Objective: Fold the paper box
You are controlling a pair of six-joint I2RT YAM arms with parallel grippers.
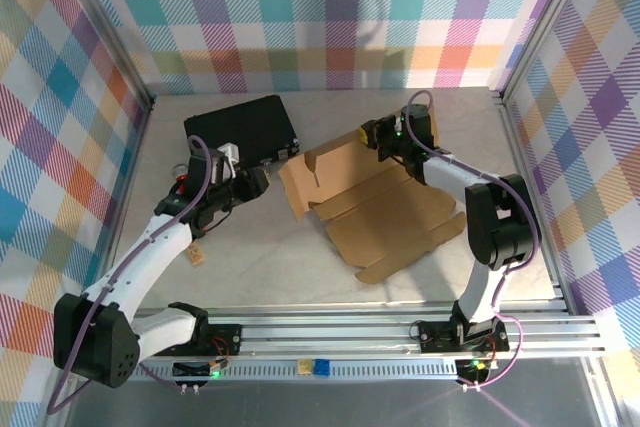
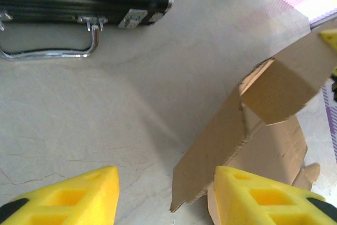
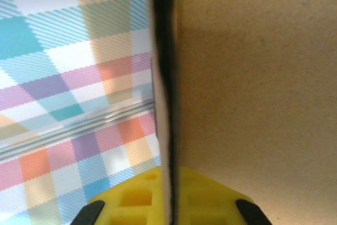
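The paper box is a brown cardboard sheet, partly flat in the middle of the table with its far and left flaps raised. My right gripper is shut on the raised far flap, whose edge runs between the yellow fingers with the brown panel to the right. My left gripper is open at the box's left side. In the left wrist view, the ragged end of the left flap stands between the yellow fingers, close to the right one and apart from the left one.
A black case with a metal handle lies behind the left gripper, near the back left. A small tan tag lies by the left arm. Metal rails and plaid walls bound the table.
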